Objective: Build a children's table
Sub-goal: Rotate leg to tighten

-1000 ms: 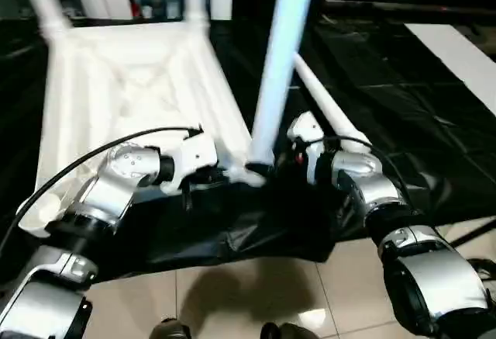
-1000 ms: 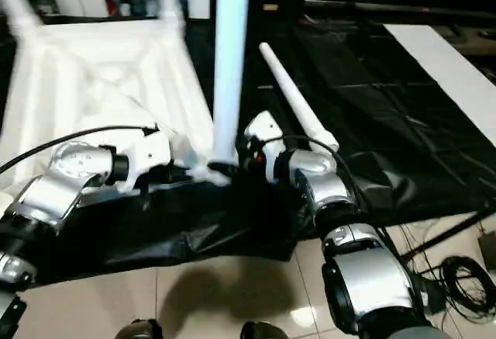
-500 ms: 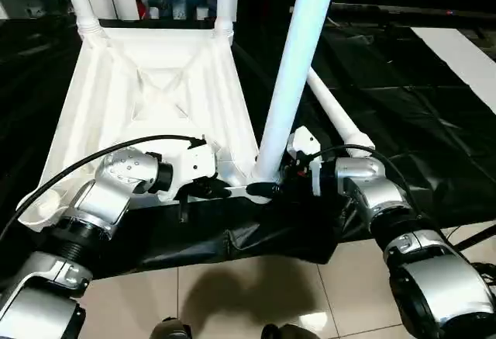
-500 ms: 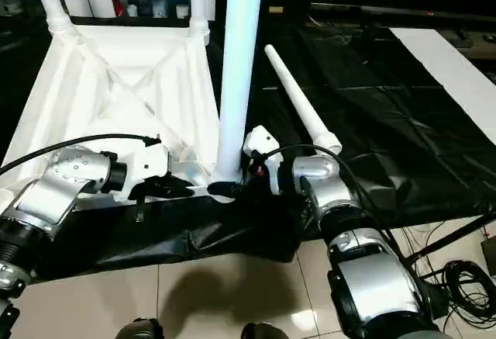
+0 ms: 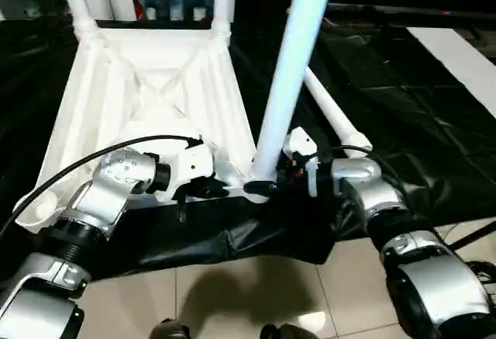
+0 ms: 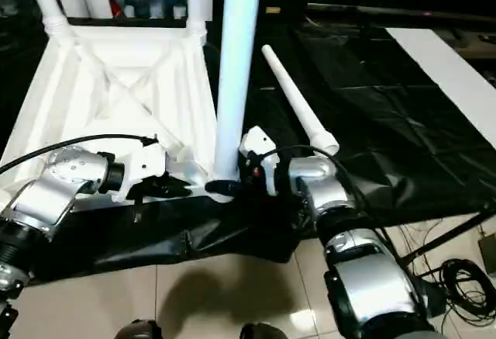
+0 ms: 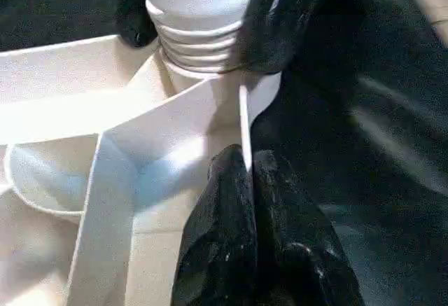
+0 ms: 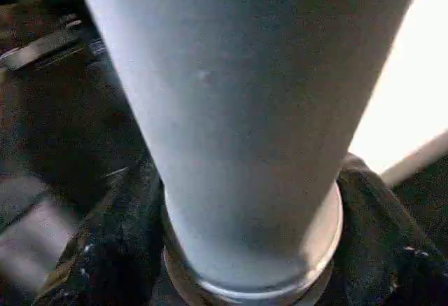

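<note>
The table top [image 5: 147,114] lies upside down on the work table [image 5: 403,114]. The right claw [image 5: 273,185] sits at its near right corner, and a leg [image 5: 287,83] stands up between that claw's fingers. The left claw [image 5: 218,190] is just left of it, on the table top's near edge. Two more legs [image 5: 77,1] stand far behind the claws. A loose leg [image 6: 298,106] lies behind the right claw.

Crowded at the near corner socket [image 7: 210,85]: left gripper [image 7: 246,173] pinching its rim, right gripper [image 8: 245,250] wrapped round the upright leg [image 5: 291,67]. Open black surface [image 5: 411,114] beyond the loose leg [image 5: 329,110]. Possibly tight between the far legs [image 6: 198,1].
</note>
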Motion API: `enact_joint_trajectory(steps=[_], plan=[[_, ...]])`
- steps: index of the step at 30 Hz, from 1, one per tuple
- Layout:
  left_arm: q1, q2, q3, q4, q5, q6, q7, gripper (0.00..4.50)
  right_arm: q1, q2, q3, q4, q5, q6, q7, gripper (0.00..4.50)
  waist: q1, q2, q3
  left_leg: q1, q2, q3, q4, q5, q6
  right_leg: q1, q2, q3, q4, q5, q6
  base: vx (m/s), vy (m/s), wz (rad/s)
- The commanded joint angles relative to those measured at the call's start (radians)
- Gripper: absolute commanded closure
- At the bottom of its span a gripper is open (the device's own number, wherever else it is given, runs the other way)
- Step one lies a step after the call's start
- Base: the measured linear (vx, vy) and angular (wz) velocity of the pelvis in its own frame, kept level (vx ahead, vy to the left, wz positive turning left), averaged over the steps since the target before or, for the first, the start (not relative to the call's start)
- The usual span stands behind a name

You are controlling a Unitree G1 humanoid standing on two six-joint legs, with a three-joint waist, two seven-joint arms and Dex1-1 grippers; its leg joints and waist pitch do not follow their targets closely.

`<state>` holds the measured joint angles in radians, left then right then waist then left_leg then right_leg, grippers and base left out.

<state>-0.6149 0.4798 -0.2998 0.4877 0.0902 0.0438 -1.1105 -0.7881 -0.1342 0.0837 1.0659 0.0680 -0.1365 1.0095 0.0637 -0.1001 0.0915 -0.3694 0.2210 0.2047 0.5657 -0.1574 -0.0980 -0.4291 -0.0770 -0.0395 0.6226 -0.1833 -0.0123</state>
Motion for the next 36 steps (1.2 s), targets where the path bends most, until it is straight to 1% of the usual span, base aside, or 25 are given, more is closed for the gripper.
enact_joint_trajectory(steps=[1, 2, 3, 4, 5, 6, 8, 9, 10, 11, 13, 14, 16, 17, 18, 20, 23, 25, 28, 30, 31, 32, 34, 35, 36], plan=[[-0.003, -0.063, -0.019, 0.098, 0.049, 0.070, 0.146, 4.50, -0.010, 0.024, -0.069, 0.062, 0.013, 0.055, -0.244, 1.77, 0.000, 0.004, -0.057, 0.017, 0.015, -0.008, -0.063, -0.233, 0.022, 0.045, -0.060, 0.040, -0.081, -0.310, -0.189, -0.064, -0.016, 0.02], [-0.015, -0.084, -0.010, 0.117, 0.050, 0.097, 0.184, 4.50, -0.013, 0.038, -0.089, 0.073, 0.027, 0.069, -0.302, 1.77, -0.003, 0.002, -0.057, 0.022, 0.016, -0.010, -0.063, -0.269, 0.000, 0.041, -0.060, 0.040, -0.088, -0.376, -0.172, 0.000, 0.000, 0.00], [-0.015, -0.084, -0.010, 0.117, 0.050, 0.097, 0.184, 4.50, -0.013, 0.038, -0.089, 0.073, 0.027, 0.069, -0.302, 1.78, -0.003, 0.002, -0.056, 0.024, 0.016, -0.012, -0.064, -0.290, -0.005, 0.037, -0.060, 0.040, -0.091, -0.405, -0.165, -0.055, -0.004, 0.02], [-0.041, -0.127, 0.006, 0.149, 0.054, 0.146, 0.264, 4.50, -0.017, 0.063, -0.119, 0.094, 0.042, 0.087, -0.417, 1.78, -0.003, 0.002, -0.061, 0.022, 0.015, -0.016, -0.064, -0.307, -0.007, 0.041, -0.064, 0.038, -0.094, -0.442, -0.150, 0.000, 0.000, 0.00], [-0.041, -0.127, 0.006, 0.149, 0.054, 0.146, 0.264, 4.50, -0.017, 0.063, -0.119, 0.094, 0.042, 0.087, -0.417, 1.78, -0.005, 0.001, -0.060, 0.020, 0.016, -0.015, -0.066, -0.307, -0.008, 0.040, -0.063, 0.039, -0.095, -0.443, -0.146, 0.000, 0.000, 0.00], [-0.068, -0.173, 0.023, 0.184, 0.049, 0.182, 0.338, 4.50, -0.024, 0.088, -0.148, 0.113, 0.061, 0.097, -0.528, 1.78, -0.003, 0.007, -0.062, 0.024, 0.016, -0.017, -0.066, -0.315, -0.013, 0.037, -0.062, 0.038, -0.098, -0.448, -0.141, 0.000, 0.000, 0.00], [-0.119, -0.250, 0.043, 0.253, 0.045, 0.209, 0.451, 4.50, -0.039, 0.132, -0.193, 0.142, 0.091, 0.098, -0.700, 1.78, -0.005, 0.003, -0.063, 0.025, 0.011, -0.017, -0.066, -0.323, -0.024, 0.033, -0.058, 0.035, -0.099, -0.448, -0.129, 0.000, 0.000, 0.00], [-0.136, -0.271, 0.044, 0.278, 0.044, 0.201, 0.472, 4.50, -0.046, 0.144, -0.198, 0.150, 0.091, 0.091, -0.746, 1.78, -0.002, 0.013, -0.066, 0.028, 0.010, -0.018, -0.065, -0.323, -0.026, 0.033, -0.059, 0.035, -0.099, -0.435, -0.128, 0.000, 0.000, 0.00], [-0.144, -0.280, 0.043, 0.291, 0.044, 0.193, 0.479, 4.50, -0.051, 0.150, -0.197, 0.153, 0.088, 0.086, -0.767, 1.78, -0.003, 0.007, -0.068, 0.024, 0.011, -0.017, -0.065, -0.317, -0.020, 0.037, -0.056, 0.033, -0.097, -0.394, -0.131, 0.000, 0.000, 0.00], [-0.153, -0.290, 0.042, 0.307, 0.044, 0.176, 0.485, 4.50, -0.057, 0.157, -0.197, 0.157, 0.087, 0.083, -0.785, 1.78, -0.001, 0.012, -0.071, 0.021, 0.010, -0.018, -0.065, -0.309, -0.017, 0.041, -0.056, 0.033, -0.094, -0.369, -0.135, 0.000, 0.000, 0.00], [-0.174, -0.306, 0.038, 0.343, 0.061, 0.135, 0.502, 4.50, -0.073, 0.172, -0.207, 0.168, 0.086, 0.070, -0.824, 1.78, 0.002, 0.010, -0.073, 0.020, 0.008, -0.013, -0.063, -0.286, 0.001, 0.040, -0.053, 0.035, -0.092, -0.301, -0.147, 0.000, 0.000, 0.00], [-0.185, -0.314, 0.036, 0.362, 0.070, 0.111, 0.509, 4.50, -0.082, 0.180, -0.211, 0.173, 0.078, 0.065, -0.838, 1.78, 0.006, 0.015, -0.078, 0.020, 0.007, -0.013, -0.061, -0.273, 0.011, 0.044, -0.054, 0.036, -0.087, -0.268, -0.159, 0.000, 0.000, 0.00], [-0.197, -0.315, 0.027, 0.378, 0.081, 0.076, 0.498, 4.50, -0.093, 0.186, -0.209, 0.174, 0.065, 0.053, -0.838, 1.78, 0.010, 0.012, -0.082, 0.014, 0.007, -0.011, -0.059, -0.236, 0.021, 0.050, -0.054, 0.034, -0.081, -0.211, -0.166, 0.000, 0.000, 0.00], [-0.201, -0.314, 0.023, 0.385, 0.084, 0.063, 0.497, 4.50, -0.096, 0.190, -0.213, 0.172, 0.069, 0.047, -0.824, 1.43, 0.013, 0.019, -0.085, 0.015, 0.007, -0.012, -0.058, -0.229, 0.020, 0.053, -0.055, 0.034, -0.078, -0.196, -0.170, 0.000, 0.000, 0.00], [-0.203, -0.310, 0.020, 0.390, 0.086, 0.057, 0.495, 4.50, -0.098, 0.191, -0.212, 0.168, 0.068, 0.036, -0.817, 1.22, 0.014, 0.015, -0.084, 0.012, 0.008, -0.011, -0.058, -0.217, 0.025, 0.055, -0.053, 0.034, -0.076, -0.170, -0.177, 0.000, 0.000, 0.00], [-0.209, -0.303, 0.015, 0.407, 0.091, 0.039, 0.494, 4.50, -0.100, 0.195, -0.220, 0.161, 0.079, 0.010, -0.796, 1.06, 0.020, 0.021, -0.092, 0.012, 0.007, -0.011, -0.055, -0.197, 0.033, 0.060, -0.055, 0.033, -0.070, -0.130, -0.189, 0.000, 0.000, 0.00], [-0.212, -0.298, 0.007, 0.427, 0.095, -0.012, 0.484, 4.50, -0.094, 0.184, -0.207, 0.139, 0.066, -0.025, -0.801, 0.86, 0.020, 0.019, -0.093, 0.008, 0.008, -0.013, -0.057, -0.186, 0.028, 0.064, -0.056, 0.031, -0.068, -0.127, -0.191, 0.000, 0.000, 0.00], [-0.213, -0.302, 0.001, 0.441, 0.096, -0.077, 0.478, 4.50, -0.072, 0.164, -0.184, 0.090, 0.043, -0.055, -0.804, 0.62, 0.020, 0.018, -0.094, 0.013, 0.009, -0.011, -0.054, -0.186, 0.027, 0.062, -0.056, 0.032, -0.068, -0.120, -0.199, 0.000, 0.000, 0.00], [-0.217, -0.314, 0.014, 0.460, 0.092, -0.120, 0.500, 4.50, -0.046, 0.150, -0.180, 0.040, 0.039, -0.070, -0.791, 0.60, 0.028, 0.019, -0.095, 0.014, 0.009, -0.009, -0.053, -0.174, 0.036, 0.065, -0.055, 0.033, -0.066, -0.087, -0.202, 0.000, 0.000, 0.00], [-0.227, -0.330, 0.043, 0.478, 0.073, -0.162, 0.523, 4.50, 0.006, 0.131, -0.183, -0.058, 0.047, -0.075, -0.774, 0.60, 0.029, 0.020, -0.097, 0.015, 0.009, -0.009, -0.051, -0.171, 0.044, 0.067, -0.054, 0.033, -0.064, -0.068, -0.204, 0.000, 0.000, 0.00], [-0.239, -0.341, 0.075, 0.479, 0.039, -0.166, 0.511, 4.22, 0.053, 0.115, -0.178, -0.144, 0.042, -0.071, -0.770, 0.59, 0.030, 0.019, -0.096, 0.015, 0.008, -0.009, -0.051, -0.170, 0.048, 0.067, -0.053, 0.033, -0.064, -0.063, -0.204, 0.000, 0.000, 0.00], [-0.246, -0.348, 0.101, 0.473, 0.008, -0.147, 0.497, 4.05, 0.077, 0.108, -0.174, -0.187, 0.040, -0.065, -0.764, 0.58, 0.033, 0.018, -0.100, 0.015, 0.008, -0.009, -0.048, -0.142, 0.054, 0.071, -0.052, 0.034, -0.056, -0.013, -0.211, 0.000, 0.000, 0.00], [-0.264, -0.353, 0.129, 0.463, -0.015, -0.155, 0.522, 3.93, 0.140, 0.090, -0.161, -0.288, 0.027, -0.056, -0.759, 0.58, 0.037, 0.018, -0.102, 0.018, 0.008, -0.007, -0.045, -0.122, 0.062, 0.069, -0.050, 0.033, -0.053, 0.038, -0.227, 0.000, 0.000, 0.00], [-0.276, -0.353, 0.150, 0.458, -0.033, -0.150, 0.536, 3.84, 0.176, 0.084, -0.154, -0.346, 0.027, -0.041, -0.751, 0.58, 0.036, 0.016, -0.101, 0.013, 0.007, -0.009, -0.046, -0.119, 0.066, 0.073, -0.048, 0.032, -0.052, 0.048, -0.227, 0.000, 0.000, 0.00], [-0.284, -0.353, 0.163, 0.457, -0.043, -0.148, 0.546, 3.71, 0.196, 0.081, -0.149, -0.380, 0.027, -0.031, -0.746, 0.58, 0.038, 0.017, -0.101, 0.014, 0.005, -0.009, -0.044, -0.125, 0.072, 0.074, -0.049, 0.031, -0.053, 0.046, -0.223, 0.000, 0.000, 0.00]])
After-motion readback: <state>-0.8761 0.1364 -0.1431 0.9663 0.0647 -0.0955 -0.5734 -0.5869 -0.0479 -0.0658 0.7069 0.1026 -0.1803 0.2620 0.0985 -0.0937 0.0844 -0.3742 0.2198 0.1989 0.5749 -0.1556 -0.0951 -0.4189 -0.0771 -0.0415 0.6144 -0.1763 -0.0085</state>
